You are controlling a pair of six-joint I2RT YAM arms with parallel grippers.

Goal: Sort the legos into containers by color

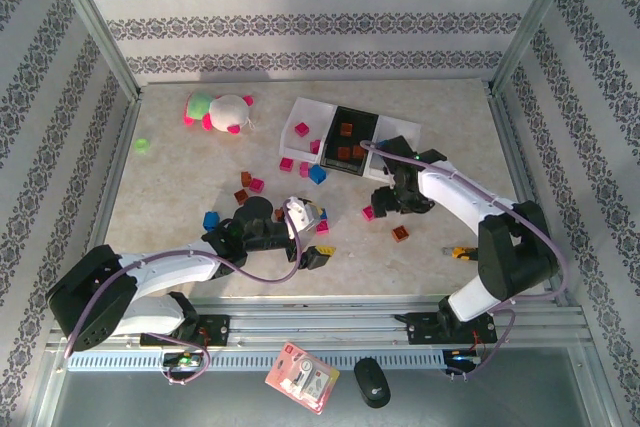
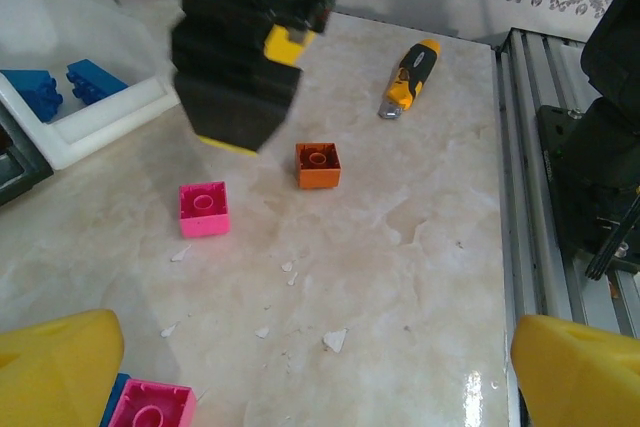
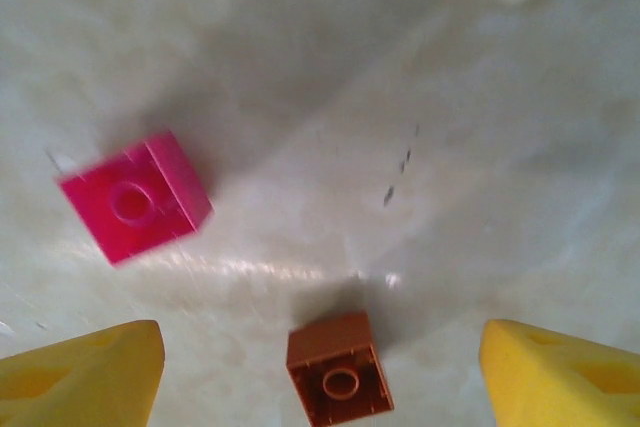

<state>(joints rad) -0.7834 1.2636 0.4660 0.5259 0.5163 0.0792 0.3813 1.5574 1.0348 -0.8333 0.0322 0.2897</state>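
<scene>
Right gripper [image 3: 320,372]: fingers spread, nothing between the pads. It hangs low over the table, just off the trays.
Brown lego [image 3: 338,379]: flat on the table, hollow underside up, lying between the yellow fingertips [image 3: 85,377] but turned a little off their line.
Pink lego [image 3: 133,197]: near the brown one, not touching it, off to one side.
Left gripper [image 2: 315,377]: splayed wide and empty, with a second pink brick [image 2: 150,412] just beside one fingertip.
Containers: the black tray [image 1: 360,117] holds brown bricks and the white tray [image 2: 110,112] holds blue.
Risk: closing on the turned brown lego could catch its corners and twist or flick it away. A low descent may simply shove it. The arms also work close together, so a reach by either could clip the other.
</scene>
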